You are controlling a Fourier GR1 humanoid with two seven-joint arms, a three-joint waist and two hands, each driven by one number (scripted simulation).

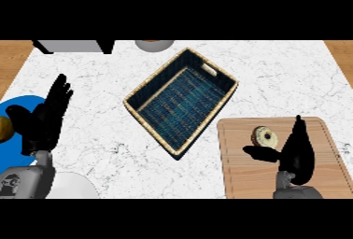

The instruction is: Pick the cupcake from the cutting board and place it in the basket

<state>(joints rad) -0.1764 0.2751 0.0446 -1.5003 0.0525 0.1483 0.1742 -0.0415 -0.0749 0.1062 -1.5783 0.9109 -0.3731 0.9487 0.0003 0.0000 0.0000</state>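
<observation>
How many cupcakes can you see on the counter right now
1. The cupcake sits on the cutting board at the view's lower right, just left of the right hand. The basket holds none; nothing else looks hidden.

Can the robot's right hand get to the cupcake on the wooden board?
Probably yes. The right hand is open over the cutting board, right next to the cupcake, with its thumb pointing toward it. Nothing lies between them.
</observation>
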